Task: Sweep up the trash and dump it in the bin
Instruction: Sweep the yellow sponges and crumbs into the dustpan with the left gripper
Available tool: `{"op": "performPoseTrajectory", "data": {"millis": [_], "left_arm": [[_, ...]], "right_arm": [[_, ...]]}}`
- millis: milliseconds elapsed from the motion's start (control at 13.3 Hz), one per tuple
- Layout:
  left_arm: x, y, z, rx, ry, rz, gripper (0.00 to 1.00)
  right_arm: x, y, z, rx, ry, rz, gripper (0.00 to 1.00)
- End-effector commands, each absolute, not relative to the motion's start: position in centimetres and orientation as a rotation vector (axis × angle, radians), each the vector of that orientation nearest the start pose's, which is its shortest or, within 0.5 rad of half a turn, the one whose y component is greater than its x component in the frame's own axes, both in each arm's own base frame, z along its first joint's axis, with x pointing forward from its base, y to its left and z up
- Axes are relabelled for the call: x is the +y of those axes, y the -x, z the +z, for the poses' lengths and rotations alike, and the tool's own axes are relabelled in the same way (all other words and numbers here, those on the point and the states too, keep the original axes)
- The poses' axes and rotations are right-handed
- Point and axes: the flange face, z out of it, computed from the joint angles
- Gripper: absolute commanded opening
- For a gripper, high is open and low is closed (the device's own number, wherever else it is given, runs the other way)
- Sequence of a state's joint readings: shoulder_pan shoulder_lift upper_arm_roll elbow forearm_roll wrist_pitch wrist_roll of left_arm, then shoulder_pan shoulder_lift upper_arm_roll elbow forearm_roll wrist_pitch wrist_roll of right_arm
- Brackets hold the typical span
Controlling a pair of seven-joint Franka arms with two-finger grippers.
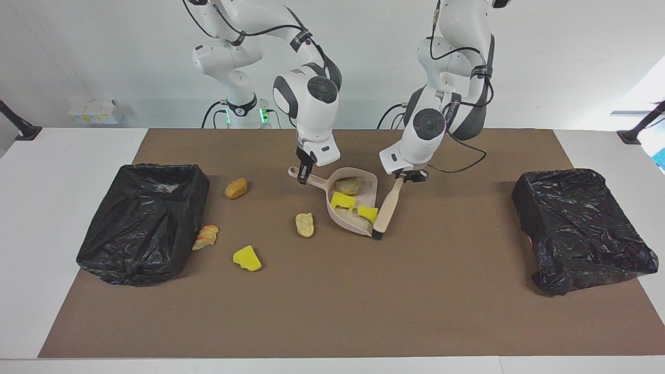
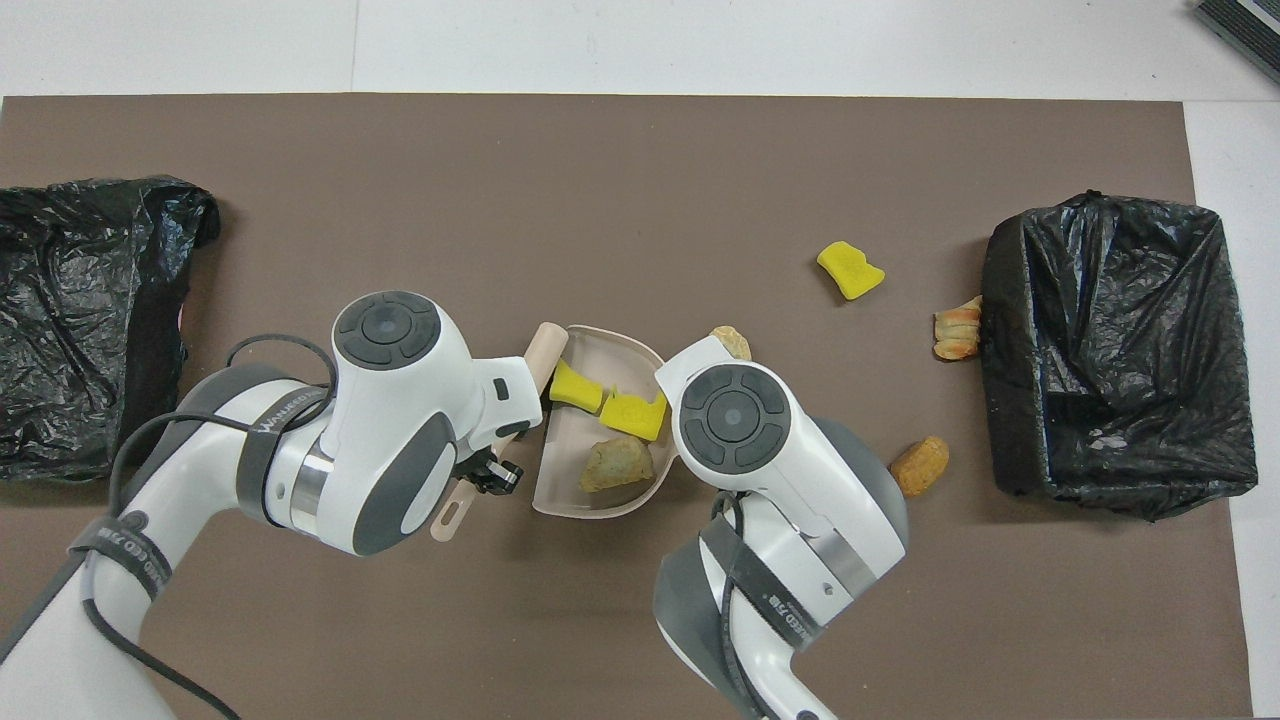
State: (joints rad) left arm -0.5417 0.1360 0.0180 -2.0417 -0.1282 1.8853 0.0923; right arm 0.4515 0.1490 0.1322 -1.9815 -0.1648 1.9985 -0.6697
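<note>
My right gripper (image 1: 303, 176) is shut on the handle of the beige dustpan (image 1: 370, 188), which rests on the brown mat. In the pan lie a tan lump (image 1: 348, 185) and two yellow wedges (image 1: 342, 201) (image 1: 368, 213). My left gripper (image 1: 408, 176) is shut on the beige brush (image 1: 387, 208), whose bristle end touches the pan's open edge beside the second wedge. More trash lies loose on the mat: a tan piece (image 1: 305, 224), an orange-brown lump (image 1: 236, 188), a yellow wedge (image 1: 247, 258) and a bread-like piece (image 1: 206, 236) against the bin (image 1: 143, 223).
A second black-lined bin (image 1: 582, 228) stands at the left arm's end of the table. The brown mat (image 1: 332, 311) covers most of the white table. In the overhead view the right arm's wrist (image 2: 735, 415) hides the pan's handle.
</note>
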Motion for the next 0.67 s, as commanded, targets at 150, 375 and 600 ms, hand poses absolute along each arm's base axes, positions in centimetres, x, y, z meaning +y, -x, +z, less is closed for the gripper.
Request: {"op": "performPoseTrajectory", "data": {"millis": [150, 375, 600], "left_arm": [[-28.3, -44.4, 37.1, 0.869, 3.072, 0.594, 0.00], [-27.3, -44.9, 37.4, 0.830, 3.082, 0.608, 0.00], [-26.4, -45.2, 39.3, 0.749, 3.110, 0.585, 0.00]], "right_arm": [[30.3, -48.3, 39.3, -2.005, 2.578, 0.211, 0.00], [29.8, -48.3, 40.1, -1.992, 2.590, 0.215, 0.00], [29.7, -48.3, 40.0, -1.988, 2.592, 0.220, 0.00]]}}
